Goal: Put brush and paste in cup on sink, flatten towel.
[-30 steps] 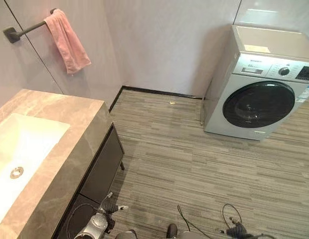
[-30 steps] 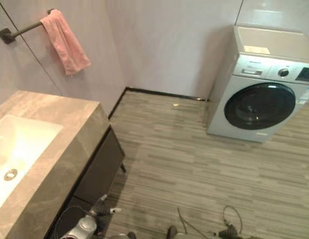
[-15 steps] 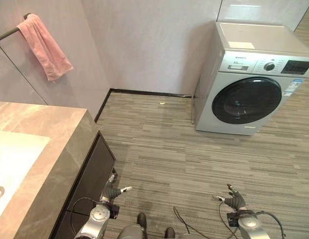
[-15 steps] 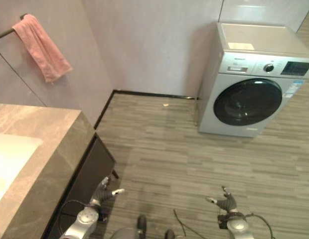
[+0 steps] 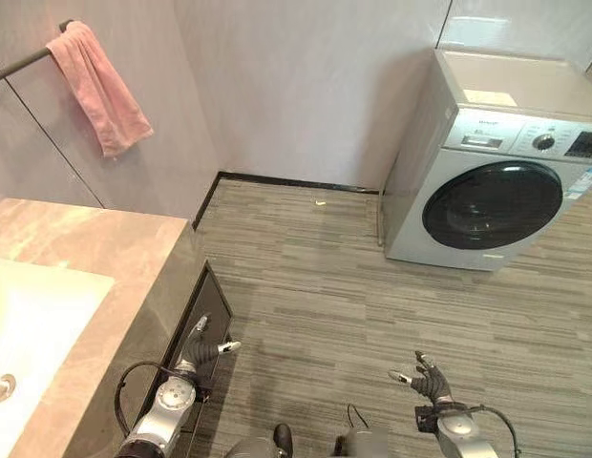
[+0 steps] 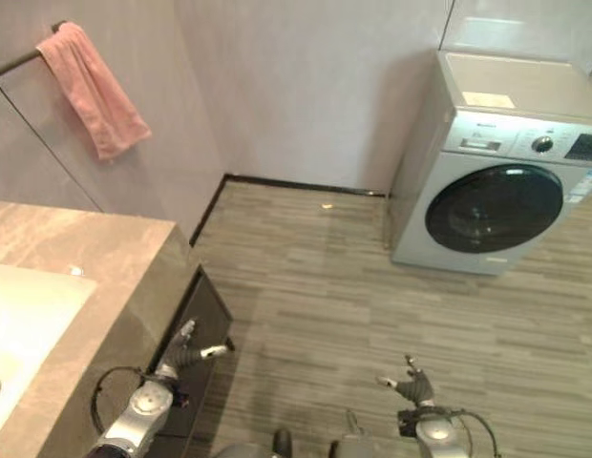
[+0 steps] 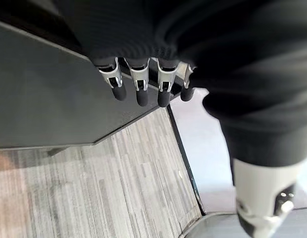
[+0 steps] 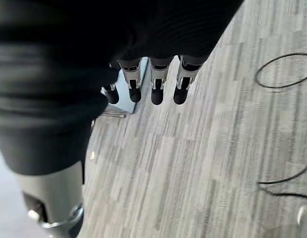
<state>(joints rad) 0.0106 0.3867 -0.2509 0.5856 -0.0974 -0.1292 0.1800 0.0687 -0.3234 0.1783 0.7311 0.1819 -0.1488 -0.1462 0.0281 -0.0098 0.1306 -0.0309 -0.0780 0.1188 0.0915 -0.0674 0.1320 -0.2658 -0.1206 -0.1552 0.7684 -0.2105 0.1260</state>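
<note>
Left hand (image 5: 202,349): fingers (image 7: 139,89) relaxed and spread, thumb apart, holding nothing, low beside the dark cabinet (image 5: 186,329) under the counter (image 5: 86,250). Right hand (image 5: 425,380): fingers (image 8: 156,89) likewise loose and apart, empty, over the striped floor (image 5: 325,286). One pink towel (image 5: 98,88) hangs bunched on one wall bar (image 5: 19,63) above the counter. One white sink (image 5: 33,329) with one drain (image 5: 1,387). One washer (image 5: 496,181) stands against the far wall

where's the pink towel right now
The pink towel hangs bunched over a dark wall rail at the upper left of the left eye view, on the robot's left, above the far end of the sink counter.
</note>
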